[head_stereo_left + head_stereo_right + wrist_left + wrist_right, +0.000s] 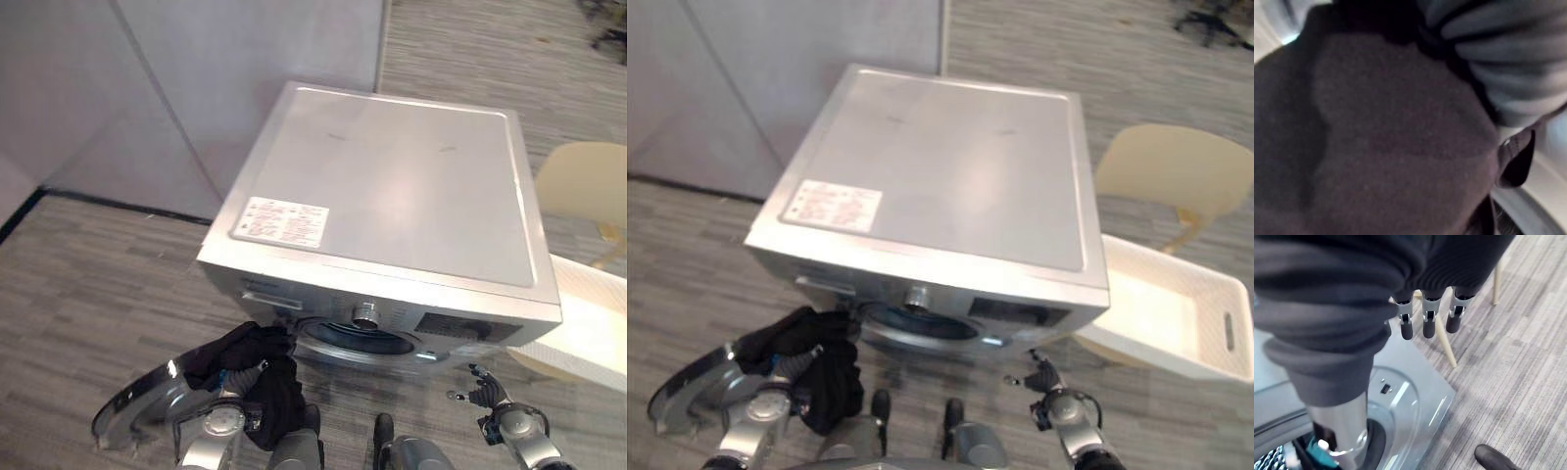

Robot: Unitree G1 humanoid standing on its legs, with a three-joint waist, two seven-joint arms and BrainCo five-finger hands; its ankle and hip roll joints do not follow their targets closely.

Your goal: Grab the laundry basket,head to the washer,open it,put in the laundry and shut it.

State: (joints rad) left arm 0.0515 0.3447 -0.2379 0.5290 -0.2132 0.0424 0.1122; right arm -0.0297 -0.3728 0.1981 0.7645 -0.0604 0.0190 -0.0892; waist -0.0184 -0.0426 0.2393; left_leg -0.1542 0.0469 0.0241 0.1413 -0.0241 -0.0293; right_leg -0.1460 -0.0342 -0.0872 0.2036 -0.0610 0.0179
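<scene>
Left hand (227, 416) clutches black laundry (257, 374) before washer (392, 196), door (137, 401) open.

A: What colour is the boxy metal washing machine (392, 186)?
B: Silver-grey all over, with a white label printed in red (280, 222) on its top and a chrome knob (365, 314) on the front.
A: And the bundle of soft cloth laundry (257, 377)?
B: Black, plain, no pattern; up close in the left wrist view it reads as dark charcoal.
A: The slotted plastic laundry basket (1176, 313)?
B: White. The moulded chair (1176, 176) behind it is pale cream-yellow.
A: The floor (98, 284)?
B: Grey carpet with fine streaks. The wall panels (196, 78) are flat light grey, with a black strip along the base.
</scene>
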